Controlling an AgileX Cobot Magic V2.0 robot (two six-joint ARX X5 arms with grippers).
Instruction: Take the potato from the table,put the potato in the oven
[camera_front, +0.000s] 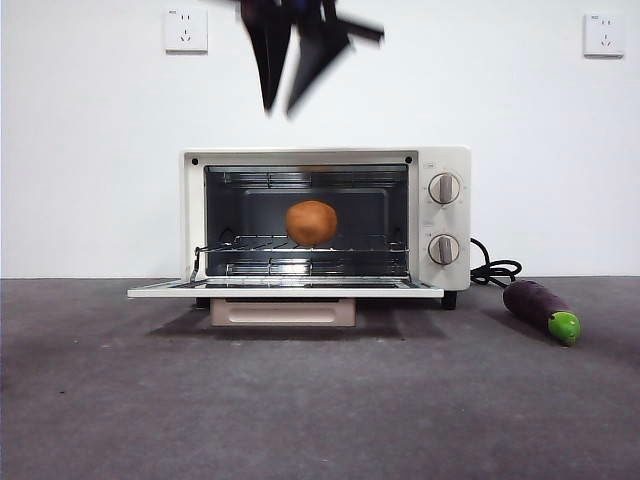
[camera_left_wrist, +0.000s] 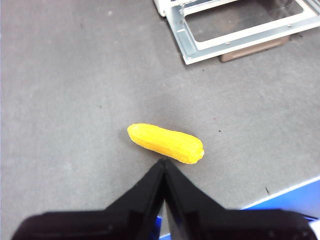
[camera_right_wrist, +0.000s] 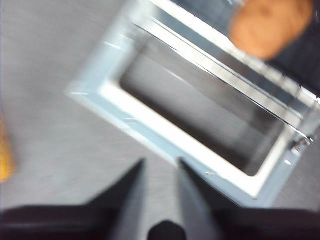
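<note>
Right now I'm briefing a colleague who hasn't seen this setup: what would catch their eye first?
The potato sits on the rack inside the oven, whose door lies open. The right gripper, jaws apart and empty, hangs blurred above the oven. A purple eggplant lies on the table right of the oven, and a yellow piece lies before the shut left gripper.

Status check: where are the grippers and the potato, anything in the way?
Right gripper open, empty, above the open oven door. Left gripper shut, idle over the table by a yellow piece. Potato on the oven rack. Nothing blocking.
</note>
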